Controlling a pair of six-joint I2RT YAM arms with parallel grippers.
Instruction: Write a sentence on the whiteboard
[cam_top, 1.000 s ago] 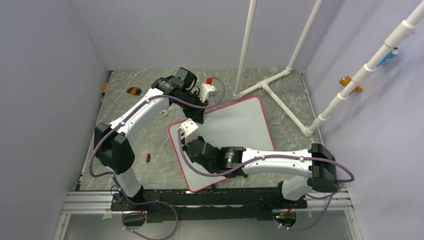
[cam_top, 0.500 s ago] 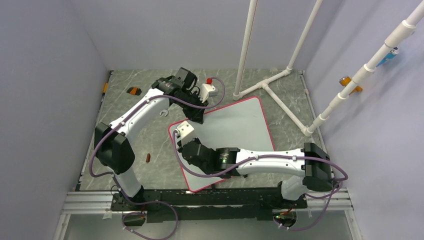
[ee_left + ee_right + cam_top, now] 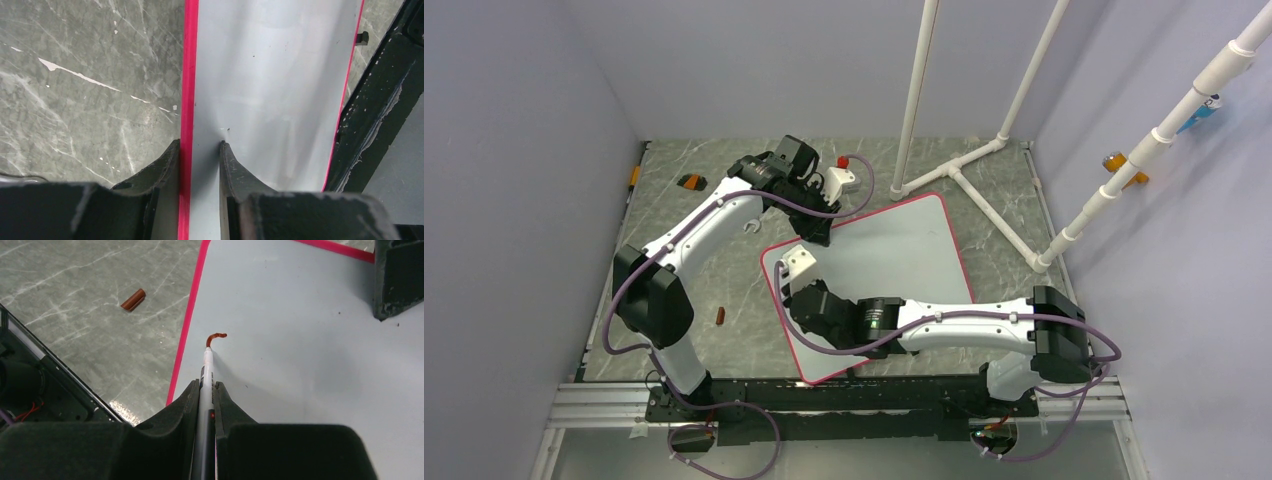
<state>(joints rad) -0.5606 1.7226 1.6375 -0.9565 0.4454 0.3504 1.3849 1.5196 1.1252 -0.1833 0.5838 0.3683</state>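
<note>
Just changed: over the last second my right arm slid a little toward the counter's left edge, taking the pen tip with it. My left arm has not budged.
Meaning for the task: I judge the writing has only begun. The sentence itself is not on the board yet.
Stroke: one short dark-red hook, just inside the pink rim at the board's left edge, touching the pen tip.
Whiteboard: tilted up off the counter in my left gripper, skewed, in the middle and reaching toward the right edge. The white face is otherwise bare.
Marker: white barrel, tip down on the board, leaning away from my wrist camera.
Right fingers: together, clamped on the marker barrel.
Left fingers: a little apart near the board's far-left corner, straddling the rim, one over the counter and one over the white face. The rim is pinched between them.
Cap: small red-brown cylinder lying loose on the counter, left of the board and well apart from it.
Pipe stand: white tubing at the counter's far-right corner, its foot just beside the board's far edge.
Count: one whiteboard, one marker, one cap, one stroke, two arms, zero finished words.
</note>
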